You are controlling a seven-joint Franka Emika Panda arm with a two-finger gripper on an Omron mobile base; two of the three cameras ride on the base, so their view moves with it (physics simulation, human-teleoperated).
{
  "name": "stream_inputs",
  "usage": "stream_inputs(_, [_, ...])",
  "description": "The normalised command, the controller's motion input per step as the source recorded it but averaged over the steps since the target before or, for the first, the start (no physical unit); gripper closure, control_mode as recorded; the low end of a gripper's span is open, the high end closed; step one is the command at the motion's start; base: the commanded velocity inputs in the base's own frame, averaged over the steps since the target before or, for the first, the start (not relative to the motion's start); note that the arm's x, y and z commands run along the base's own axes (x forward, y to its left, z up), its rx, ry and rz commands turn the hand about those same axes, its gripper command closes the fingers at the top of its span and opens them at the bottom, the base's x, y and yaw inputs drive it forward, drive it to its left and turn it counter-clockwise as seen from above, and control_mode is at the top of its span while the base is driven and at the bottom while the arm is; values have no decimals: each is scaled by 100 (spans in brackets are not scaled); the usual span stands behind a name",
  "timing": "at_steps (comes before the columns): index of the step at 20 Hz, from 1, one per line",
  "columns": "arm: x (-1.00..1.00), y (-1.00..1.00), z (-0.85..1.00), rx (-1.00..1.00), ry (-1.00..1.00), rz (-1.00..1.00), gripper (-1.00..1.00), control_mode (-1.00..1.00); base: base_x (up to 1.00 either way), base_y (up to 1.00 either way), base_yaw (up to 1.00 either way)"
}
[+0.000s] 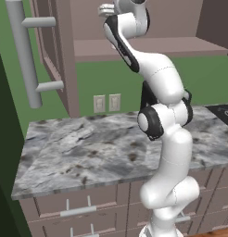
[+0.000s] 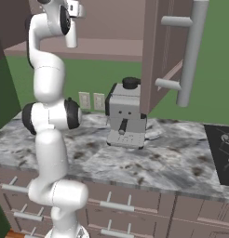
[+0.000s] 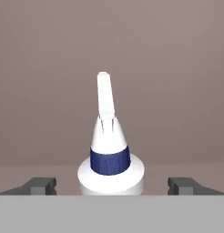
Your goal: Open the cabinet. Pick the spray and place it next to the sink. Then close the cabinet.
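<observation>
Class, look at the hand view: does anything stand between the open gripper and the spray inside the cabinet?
Nothing visible does. The spray stands directly between the gripper's two spread fingertips, with clear gaps on both sides and only the cabinet's bare back wall behind it.

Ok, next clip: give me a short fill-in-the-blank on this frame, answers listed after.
1. Both doors of the cabinet stand ____.
2. In the hand view, the spray sits between the fingertips of the gripper, whose jaws are ____.
3. The band around the spray's neck is ____.
4. The coffee machine stands on the ____.

Missing words: open; open; blue; counter
</observation>
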Motion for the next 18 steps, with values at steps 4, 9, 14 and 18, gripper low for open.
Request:
stream_inputs(4, [0,4,0,3,0,0,100,-100,0,0,0])
stream_inputs(9, [-9,0,-3,6,0,0,100,-100,0,0,0])
stream_inputs(14, [-26,1,-6,6,0,0,100,-100,0,0,0])
stream_inputs(18, [-58,0,-17,6,-4,0,100,-100,0,0,0])
